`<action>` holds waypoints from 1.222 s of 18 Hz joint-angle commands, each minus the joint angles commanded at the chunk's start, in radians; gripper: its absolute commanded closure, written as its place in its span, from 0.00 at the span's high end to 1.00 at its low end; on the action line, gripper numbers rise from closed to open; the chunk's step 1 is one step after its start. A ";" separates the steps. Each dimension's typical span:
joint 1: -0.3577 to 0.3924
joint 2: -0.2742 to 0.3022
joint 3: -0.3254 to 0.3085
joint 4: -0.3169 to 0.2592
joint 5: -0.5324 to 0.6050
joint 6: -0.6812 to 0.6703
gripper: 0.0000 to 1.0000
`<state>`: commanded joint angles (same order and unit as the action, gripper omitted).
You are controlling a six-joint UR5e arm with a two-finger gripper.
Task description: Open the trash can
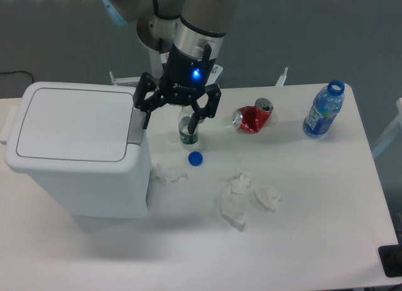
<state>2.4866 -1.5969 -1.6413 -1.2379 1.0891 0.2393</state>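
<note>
Single overhead view of the bench (326,241), read left to right. At far left stands the trash can (78,156), a large white boxy bin with rounded corners; its flat lid (72,124) lies fully down and flush with the rim, so the can is closed. On the lid's right edge sits the grey push tab (135,131). Directly right of that tab hangs the claw (176,118), carried by the arm that enters from the top of the view, a blue light showing on its wrist. Its two black fingers are spread wide and hold nothing; the left fingertip (146,120) appears to be just beside or over the tab, though whether it touches cannot be told from this angle. Behind the claw a small clear bottle (188,132) with a green label stands upright, and a blue bottle cap (195,158) lies just below it. Crumpled tissues (242,193) are scattered across the middle of the bench, one of them near the bin's right wall. Further right lies a crushed red can (252,117), and near the right edge stands a capped blue water bottle (323,110). Judged from this arrangement, the approach is nearly complete, while pressing the tab and raising the lid remain to be done.
</note>
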 joint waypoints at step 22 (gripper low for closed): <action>-0.006 -0.011 -0.014 0.011 0.005 0.000 1.00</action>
<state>2.4804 -1.6076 -1.6552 -1.2272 1.0937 0.2393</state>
